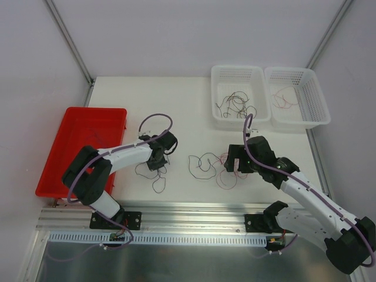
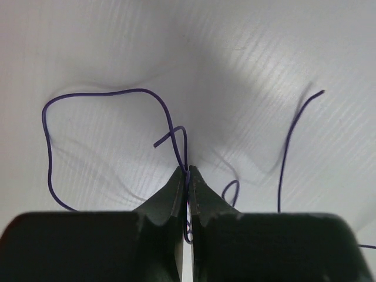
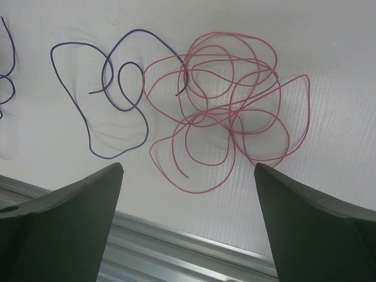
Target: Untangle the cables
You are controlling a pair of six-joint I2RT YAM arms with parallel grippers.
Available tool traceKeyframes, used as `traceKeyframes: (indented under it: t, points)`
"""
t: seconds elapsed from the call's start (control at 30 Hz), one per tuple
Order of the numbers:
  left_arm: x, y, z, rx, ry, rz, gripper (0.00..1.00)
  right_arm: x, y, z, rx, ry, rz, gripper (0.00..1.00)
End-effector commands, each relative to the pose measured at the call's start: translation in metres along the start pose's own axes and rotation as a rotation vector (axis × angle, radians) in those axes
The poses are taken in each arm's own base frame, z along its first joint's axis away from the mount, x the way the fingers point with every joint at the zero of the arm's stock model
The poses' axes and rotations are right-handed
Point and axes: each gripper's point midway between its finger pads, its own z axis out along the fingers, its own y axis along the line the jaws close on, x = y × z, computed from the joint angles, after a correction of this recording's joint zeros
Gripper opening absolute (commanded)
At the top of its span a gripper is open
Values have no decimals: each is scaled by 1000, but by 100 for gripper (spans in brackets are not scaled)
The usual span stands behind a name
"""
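Both over white table (image 1: 194,117): left gripper (image 2: 188,171) tight on purple cable (image 2: 106,92), right gripper (image 3: 188,165) wide.

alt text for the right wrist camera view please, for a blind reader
A pink wire lies in a tangle of loops on a white table, with a purple wire curling to its left and one end crossing into the tangle. Dark jaws stand wide open at the bottom corners.

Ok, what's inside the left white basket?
Loose dark cables lie looped inside the left white basket. The right arm's lilac cable covers a bit near its front.
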Motion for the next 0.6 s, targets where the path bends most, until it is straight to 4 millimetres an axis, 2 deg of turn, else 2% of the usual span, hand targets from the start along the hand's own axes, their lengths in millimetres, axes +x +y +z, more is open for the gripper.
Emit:
traceKeyframes:
  t: [0.0, 0.13, 0.17, 0.2, 0.23, 0.27, 0.33, 0.37, 0.43, 0.47, 0.53, 0.57]
  points:
    - [-23, -19, -29, 94, -65, 81, 0, -6, 3, -7, -18, -33, -4, 100]
    - [-54, -33, -70, 187, -147, 147, 0, -7, 2, -15, -18, -43, -5, 100]
    - [-68, -42, -90, 234, -184, 144, 0, -6, 1, -18, -18, -40, -6, 99]
    - [-76, -45, -101, 255, -205, 159, 0, -6, 1, -19, -16, -43, -6, 100]
    - [-83, -47, -111, 267, -228, 199, 0, -8, 1, -23, -21, -54, -3, 100]
    - [-97, -49, -131, 289, -265, 198, 0, -7, -1, -25, -16, -52, -5, 100]
    - [-113, -47, -150, 300, -308, 233, 0, -8, -2, -30, -12, -59, -10, 100]
    - [-131, -45, -168, 314, -345, 215, 0, -8, -4, -34, -10, -63, -9, 100]
    - [-150, -37, -184, 314, -388, 229, 0, -8, -5, -37, -5, -68, -13, 100]
    - [-168, -31, -198, 321, -430, 200, 0, -7, -6, -40, -4, -70, -11, 100]
    - [-192, -15, -211, 293, -487, 189, 0, -6, -5, -42, -14, -71, -11, 100]
    - [-207, 0, -210, 257, -502, 151, 0, -6, -5, -44, -21, -76, -11, 100]
